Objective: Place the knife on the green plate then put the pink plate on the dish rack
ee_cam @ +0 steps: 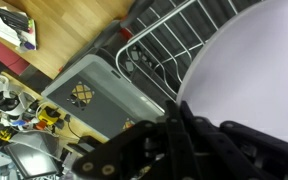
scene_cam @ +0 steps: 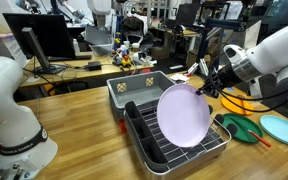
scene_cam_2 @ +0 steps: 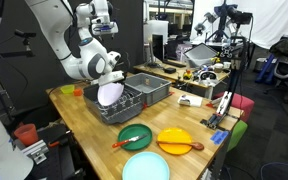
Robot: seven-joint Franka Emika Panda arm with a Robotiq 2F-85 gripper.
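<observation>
- Wrist view only: gripper [ee_cam: 184, 135] clamped shut on the rim of the pink plate [ee_cam: 254, 60]; dish rack [ee_cam: 174, 45] wires and grey tub [ee_cam: 94, 95] lie beyond.
- Outside that view's frame, in an exterior view: knife [scene_cam_2: 132, 139] lying on the green plate [scene_cam_2: 142, 130], beside the turquoise plate [scene_cam_2: 146, 168] and orange plate [scene_cam_2: 174, 138].
- Farther, in both exterior views: pink plate held on edge over the dish rack.

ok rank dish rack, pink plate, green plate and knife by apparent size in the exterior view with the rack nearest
1. dish rack
2. pink plate, its face turned to the camera
3. green plate, lying flat and foreshortened, so the gap to pink is unsure
4. knife
</observation>
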